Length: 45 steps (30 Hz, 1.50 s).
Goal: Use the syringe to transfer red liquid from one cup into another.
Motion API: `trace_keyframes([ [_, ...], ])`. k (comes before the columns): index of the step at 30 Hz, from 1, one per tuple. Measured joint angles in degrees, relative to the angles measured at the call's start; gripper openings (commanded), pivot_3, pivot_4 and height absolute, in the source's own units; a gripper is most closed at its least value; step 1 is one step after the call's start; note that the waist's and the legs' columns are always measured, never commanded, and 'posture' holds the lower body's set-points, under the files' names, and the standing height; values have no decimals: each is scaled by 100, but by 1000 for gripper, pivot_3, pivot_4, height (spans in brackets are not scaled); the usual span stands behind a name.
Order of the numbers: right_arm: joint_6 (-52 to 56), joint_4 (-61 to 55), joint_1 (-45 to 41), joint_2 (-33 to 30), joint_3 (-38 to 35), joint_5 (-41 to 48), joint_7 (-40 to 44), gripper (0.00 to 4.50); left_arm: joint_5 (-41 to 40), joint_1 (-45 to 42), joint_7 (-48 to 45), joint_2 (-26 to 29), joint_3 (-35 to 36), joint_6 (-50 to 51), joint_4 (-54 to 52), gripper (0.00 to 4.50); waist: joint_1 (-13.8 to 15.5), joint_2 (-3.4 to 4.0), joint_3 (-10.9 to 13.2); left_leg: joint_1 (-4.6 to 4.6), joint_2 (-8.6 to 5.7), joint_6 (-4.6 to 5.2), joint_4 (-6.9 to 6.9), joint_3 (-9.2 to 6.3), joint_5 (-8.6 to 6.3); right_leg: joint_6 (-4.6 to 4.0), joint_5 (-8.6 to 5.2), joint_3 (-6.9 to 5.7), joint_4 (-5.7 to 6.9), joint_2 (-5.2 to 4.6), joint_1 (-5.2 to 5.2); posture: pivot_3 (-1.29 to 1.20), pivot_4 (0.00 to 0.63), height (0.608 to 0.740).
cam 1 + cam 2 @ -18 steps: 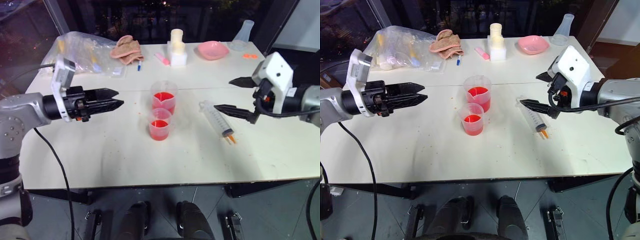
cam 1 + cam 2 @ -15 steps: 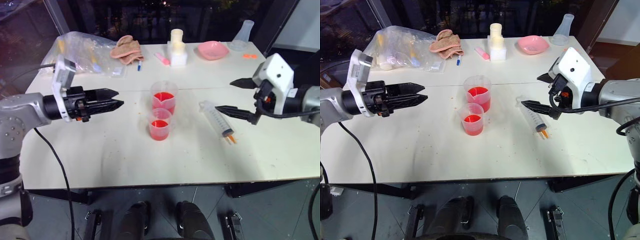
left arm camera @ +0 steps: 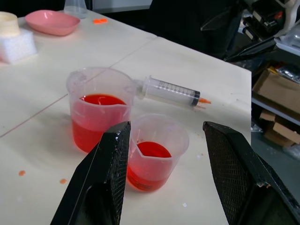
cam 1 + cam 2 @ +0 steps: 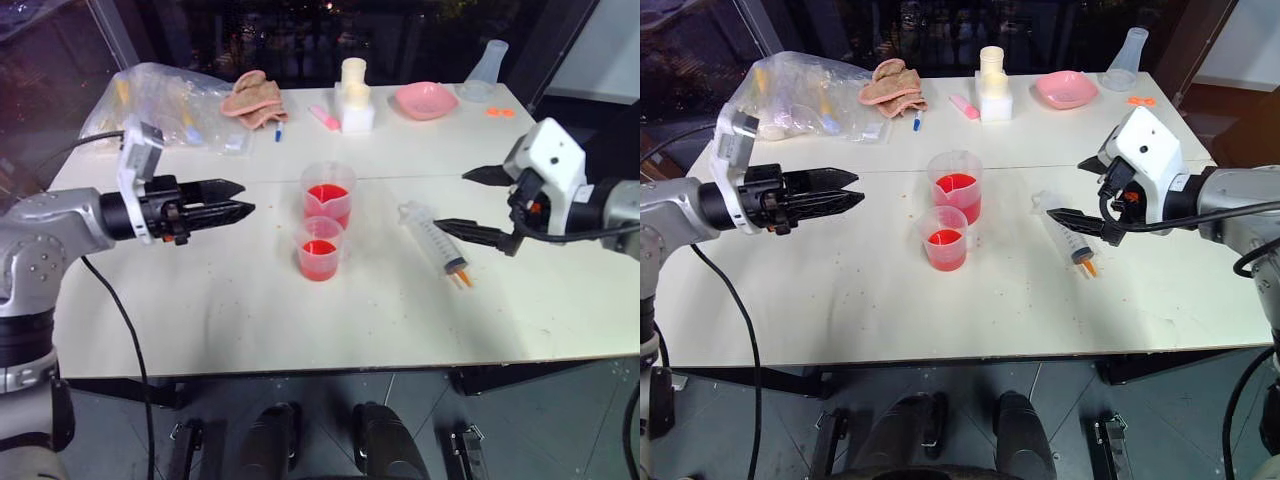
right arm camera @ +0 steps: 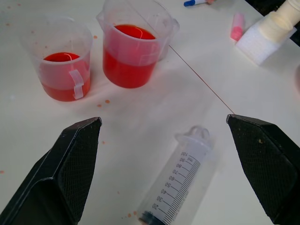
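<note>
Left eye view showed the syringe (image 4: 433, 239) lying flat on the white bench (image 4: 250, 310), its orange tip toward the near edge, untouched and a little to the right of two clear cups. The larger cup (image 4: 328, 194) stood behind the smaller cup (image 4: 320, 247), the two nearly touching, each part-filled with the red liquid (image 4: 319, 262). The left gripper (image 4: 240, 201) hovered above the bench to the left of the cups, roughly level and aimed toward them, its jaws apart and empty. The right gripper (image 4: 458, 198) hung just right of the syringe, tilted downward, its jaws spread wide with nothing between them; in the right wrist view the syringe's barrel lay on the bench between the two fingers (image 5: 65, 173). Along the far edge sat a pink dish (image 4: 425, 100), a crumpled cloth (image 4: 254, 98) and a plastic bag (image 4: 165, 100).
</note>
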Motion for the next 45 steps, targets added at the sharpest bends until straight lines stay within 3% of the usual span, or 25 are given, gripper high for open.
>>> trace_keyframes([
  [12,89,17,-84,-135,155,-74,-63,4447,68,-142,-104,-61,-91,-2,109,2588,-4,0,0,0,0,0,0,0,0,0,0,0,0,0,0,0,150,740],
  [17,533,472,-909,-101,724,-194,-161,4447,138,-185,-125,-94,-133,-10,165,2588,-22,1,0,1,0,0,0,2,0,-1,-1,1,1,0,-2,0,150,740],
  [21,2027,2378,-3224,481,2220,-557,-169,4447,206,-196,-137,-135,-173,-82,171,2588,-94,3,3,3,2,-2,-2,14,1,-21,-9,15,3,2,-11,0,150,740],
  [23,2357,3256,-3970,732,2945,-881,-80,4447,205,-146,-125,-146,-187,-87,129,2588,-69,1,3,0,3,-3,-9,10,1,-18,-8,10,4,3,-16,0,150,740],
  [31,1555,6896,-5348,2225,4979,-2247,1038,4447,163,198,58,-123,-67,-59,-169,2588,-40,1,3,-16,-4,-3,-10,18,1,1,3,12,9,5,-34,0,150,740],
  [37,796,9096,-5586,3119,5132,-3170,1233,4447,44,460,303,-119,133,55,-441,2588,-55,1,3,-15,-6,-16,-11,17,8,1,3,12,20,9,-40,0,150,740],
  [45,277,9922,-5607,3564,4611,-3781,1126,4447,-103,685,501,-60,342,139,-690,2588,-160,2,3,-10,-5,-17,-15,14,8,1,3,13,29,13,-42,0,150,740],
])
